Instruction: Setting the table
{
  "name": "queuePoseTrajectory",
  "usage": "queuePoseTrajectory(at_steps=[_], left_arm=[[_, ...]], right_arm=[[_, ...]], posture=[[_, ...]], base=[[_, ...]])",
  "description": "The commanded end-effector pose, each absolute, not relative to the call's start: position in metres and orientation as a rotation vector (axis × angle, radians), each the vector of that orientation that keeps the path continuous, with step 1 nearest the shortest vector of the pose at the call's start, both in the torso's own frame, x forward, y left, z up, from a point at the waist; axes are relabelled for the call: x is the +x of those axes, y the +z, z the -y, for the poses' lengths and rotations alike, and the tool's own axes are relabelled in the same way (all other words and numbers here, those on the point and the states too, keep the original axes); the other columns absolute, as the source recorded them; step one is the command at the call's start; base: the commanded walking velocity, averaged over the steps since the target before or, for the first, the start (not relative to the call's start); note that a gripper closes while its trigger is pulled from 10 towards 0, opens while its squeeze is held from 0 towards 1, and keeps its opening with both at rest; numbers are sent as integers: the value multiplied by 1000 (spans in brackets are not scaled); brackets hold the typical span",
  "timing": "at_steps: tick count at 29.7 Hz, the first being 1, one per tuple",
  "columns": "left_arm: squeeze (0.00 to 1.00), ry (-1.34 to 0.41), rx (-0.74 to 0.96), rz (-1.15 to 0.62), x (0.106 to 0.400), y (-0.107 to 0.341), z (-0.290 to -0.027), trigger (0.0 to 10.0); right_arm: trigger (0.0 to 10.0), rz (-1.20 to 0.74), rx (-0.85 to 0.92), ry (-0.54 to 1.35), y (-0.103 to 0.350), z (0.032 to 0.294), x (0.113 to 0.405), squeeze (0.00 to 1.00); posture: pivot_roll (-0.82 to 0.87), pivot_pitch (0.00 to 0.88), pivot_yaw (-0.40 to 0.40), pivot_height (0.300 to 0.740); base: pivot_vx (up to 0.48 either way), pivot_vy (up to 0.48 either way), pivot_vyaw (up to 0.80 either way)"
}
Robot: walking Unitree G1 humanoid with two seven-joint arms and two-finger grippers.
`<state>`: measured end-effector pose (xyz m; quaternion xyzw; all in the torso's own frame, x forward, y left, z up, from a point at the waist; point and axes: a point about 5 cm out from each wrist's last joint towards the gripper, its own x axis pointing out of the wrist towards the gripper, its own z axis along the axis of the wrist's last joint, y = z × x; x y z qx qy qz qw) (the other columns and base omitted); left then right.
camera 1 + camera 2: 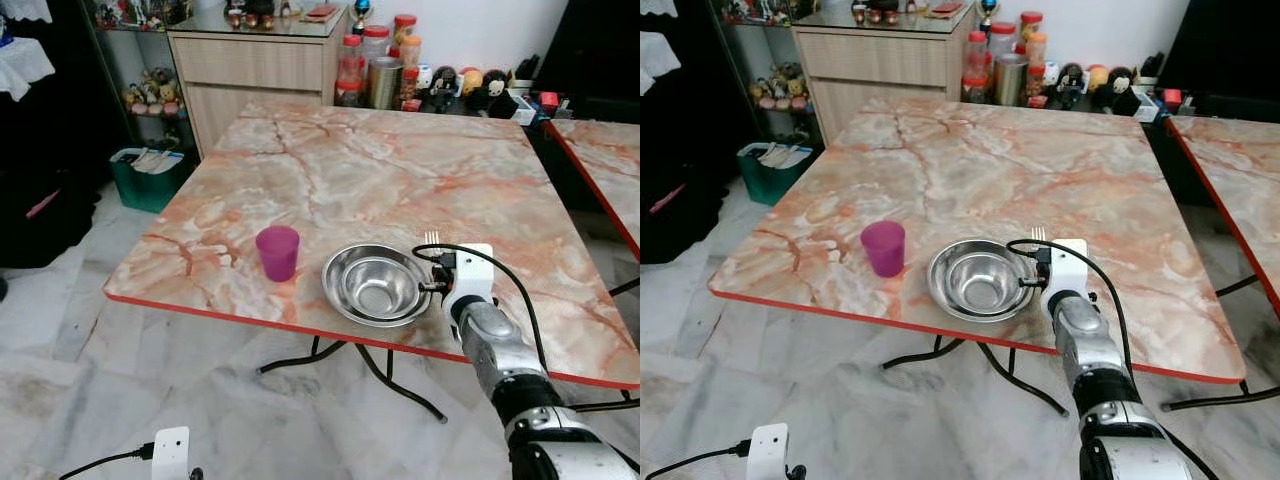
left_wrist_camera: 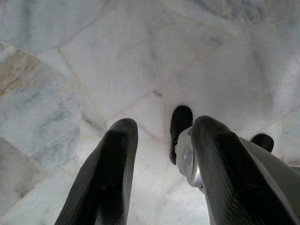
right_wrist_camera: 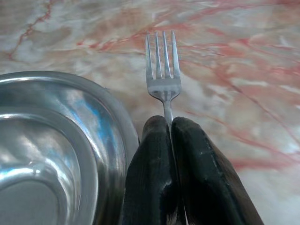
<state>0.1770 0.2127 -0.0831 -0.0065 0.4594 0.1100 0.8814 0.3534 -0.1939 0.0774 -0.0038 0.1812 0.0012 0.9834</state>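
My right gripper (image 3: 171, 136) is pinched tight on the fork (image 3: 162, 75), its tines pointing away from me over the marble table (image 1: 400, 170), just beside the rim of the steel bowl (image 1: 376, 284). Whether the tines touch the tabletop I can't quite tell — the angle is too flat. A purple cup (image 1: 277, 252) stands upright near the bowl's other side. My left gripper (image 2: 159, 154) hangs over the floor tiles (image 2: 117, 61) — fingers parted, holding nothing.

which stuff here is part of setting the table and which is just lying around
Part of the job: fork held in the right gripper, steel bowl, purple cup, marble table.

Just lying about: jars, figurines, green bin.
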Motion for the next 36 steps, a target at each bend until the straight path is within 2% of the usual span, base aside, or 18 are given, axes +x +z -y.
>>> queuePoseTrajectory(at_steps=[1, 17, 36], left_arm=[[0, 232, -9, -962, 176, -83, -213, 10000], [0, 223, -33, -963, 174, -85, -209, 10000], [0, 215, -38, -978, 170, -87, -210, 10000]], right_arm=[[10000, -350, -10, 2, 83, 194, 358, 0], [10000, -313, -28, -55, 100, 213, 367, 0], [10000, -444, -53, -66, 76, 221, 355, 0]], posture=[[84, 0, -34, 728], [82, 0, -35, 728], [90, 0, -33, 728]], base=[[0, 0, 0], [0, 0, 0], [0, 0, 0]])
